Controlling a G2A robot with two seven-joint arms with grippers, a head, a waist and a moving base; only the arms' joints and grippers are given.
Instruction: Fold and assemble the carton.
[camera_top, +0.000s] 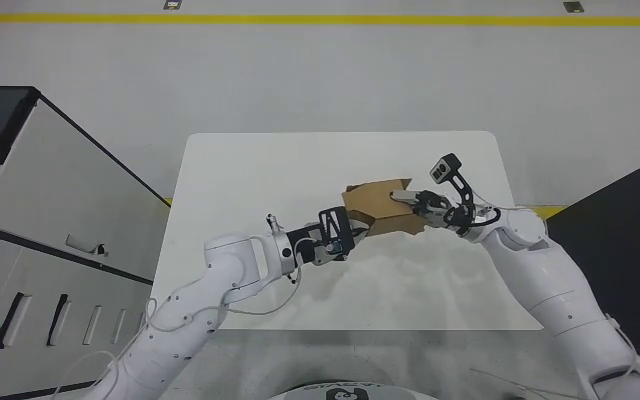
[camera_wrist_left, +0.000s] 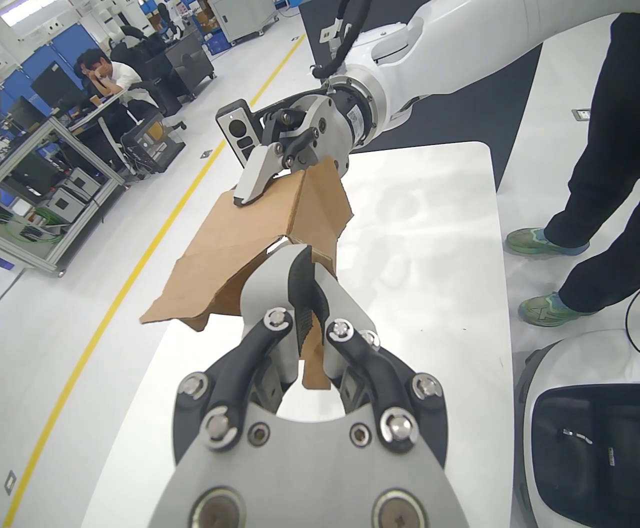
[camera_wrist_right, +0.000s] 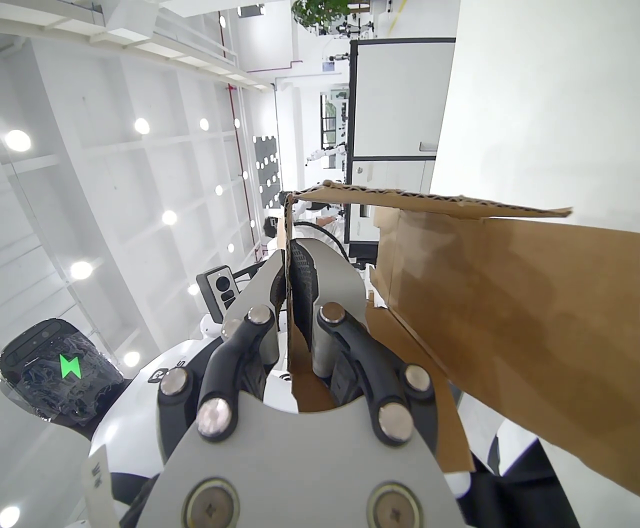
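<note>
A brown cardboard carton (camera_top: 378, 208), half opened with loose flaps, hangs above the middle of the white table (camera_top: 250, 180), held between both arms. My left gripper (camera_top: 345, 226) is shut on a flap at the carton's near-left corner; the left wrist view shows the carton (camera_wrist_left: 235, 250) with the gripper (camera_wrist_left: 300, 265) pinching the flap edge. On the carton's right end my right gripper (camera_top: 405, 199) is shut on a panel. The right wrist view shows the gripper (camera_wrist_right: 290, 260) clamped on a thin cardboard edge, with the carton (camera_wrist_right: 500, 310) spreading out beside it.
A grey cabinet (camera_top: 60, 200) stands left of the table. A dark panel (camera_top: 610, 230) stands at the table's right. A person's legs and green shoes (camera_wrist_left: 545, 240) are on the floor beside the table's near side.
</note>
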